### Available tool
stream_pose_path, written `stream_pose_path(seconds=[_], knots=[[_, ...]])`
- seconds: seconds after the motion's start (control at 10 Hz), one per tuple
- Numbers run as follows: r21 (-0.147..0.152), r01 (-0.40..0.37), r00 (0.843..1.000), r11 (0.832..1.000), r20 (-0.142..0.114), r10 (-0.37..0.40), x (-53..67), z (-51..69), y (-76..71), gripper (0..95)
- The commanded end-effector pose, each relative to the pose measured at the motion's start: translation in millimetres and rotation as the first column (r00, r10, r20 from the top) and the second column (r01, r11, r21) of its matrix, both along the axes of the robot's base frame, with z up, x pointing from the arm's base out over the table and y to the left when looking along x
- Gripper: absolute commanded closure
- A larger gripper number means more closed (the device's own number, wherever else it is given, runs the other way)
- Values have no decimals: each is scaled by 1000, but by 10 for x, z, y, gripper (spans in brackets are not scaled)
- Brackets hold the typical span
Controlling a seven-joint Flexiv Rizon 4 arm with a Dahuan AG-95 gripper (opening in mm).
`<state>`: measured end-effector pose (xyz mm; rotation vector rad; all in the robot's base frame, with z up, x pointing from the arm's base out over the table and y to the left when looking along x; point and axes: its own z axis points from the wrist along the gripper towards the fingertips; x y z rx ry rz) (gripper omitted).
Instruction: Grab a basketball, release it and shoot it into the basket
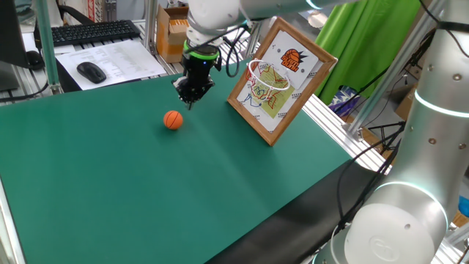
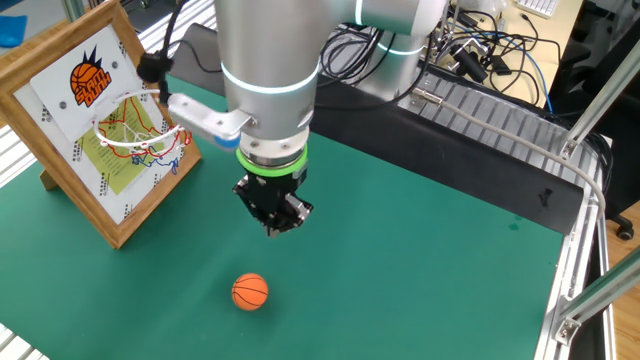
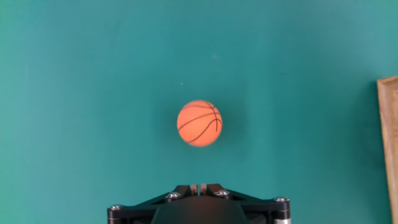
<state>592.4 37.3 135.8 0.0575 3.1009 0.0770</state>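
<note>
- Basketball (image 1: pixel 173 120) (image 2: pixel 250 291) (image 3: pixel 199 123) lying alone on green mat (image 1: pixel 146 183).
- Gripper (image 1: pixel 192 97) (image 2: pixel 276 222) hanging above mat near ball, holding nothing; jaw spacing unreadable.
- Basket (image 1: pixel 265 79) (image 2: pixel 140 137) standing beside.

I see bright, even overhead light on the surface (image 1: pixel 110 191); shadows are soft. The basketball (image 3: pixel 199 123) looks slightly blurred in the hand view.
</note>
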Motion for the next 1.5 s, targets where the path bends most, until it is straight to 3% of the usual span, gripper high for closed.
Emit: stream_pose_path(seconds=[0.1, 0.2, 0.5, 0.6, 0.8, 1.5], knots=[[-8, 31, 999, 999, 36, -31, 11, -22, 11, 0], [-9, 31, 999, 999, 37, -31, 31, -38, 20, 0], [-18, 35, 999, 999, 40, -35, 272, -174, 67, 0], [-26, 36, 999, 999, 42, -35, 475, -180, 47, 0], [-25, 31, 999, 999, 37, -30, 610, -206, 23, 0], [-21, 24, 999, 999, 26, -23, 698, -456, 14, 0]])
